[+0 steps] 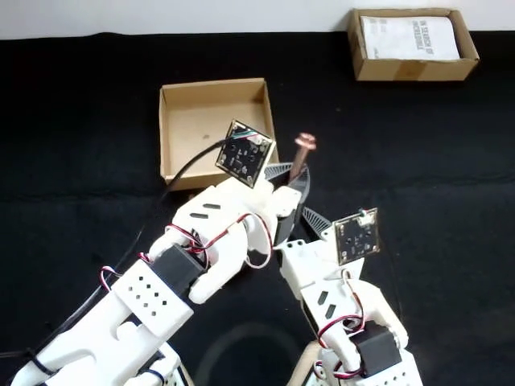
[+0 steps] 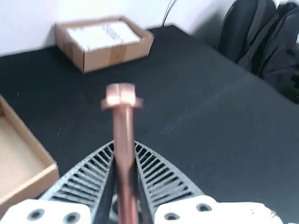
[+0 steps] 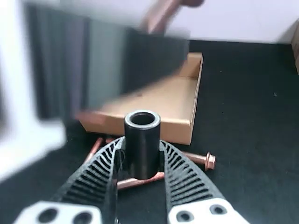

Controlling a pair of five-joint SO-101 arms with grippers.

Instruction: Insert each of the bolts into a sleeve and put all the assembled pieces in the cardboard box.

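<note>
Bolt [image 2: 124, 121] is pinched by its shank in the left gripper [image 2: 124, 145], head pointing away from the jaws. Right gripper [image 3: 141, 150] clamps the sleeve [image 3: 142, 133], bore mouth open upward; bolt lies above and beyond it, axes apparently unaligned.

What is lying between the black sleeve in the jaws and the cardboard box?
Loose copper bolts lie on the black table between the sleeve and the cardboard box. The right wrist view shows this.
</note>
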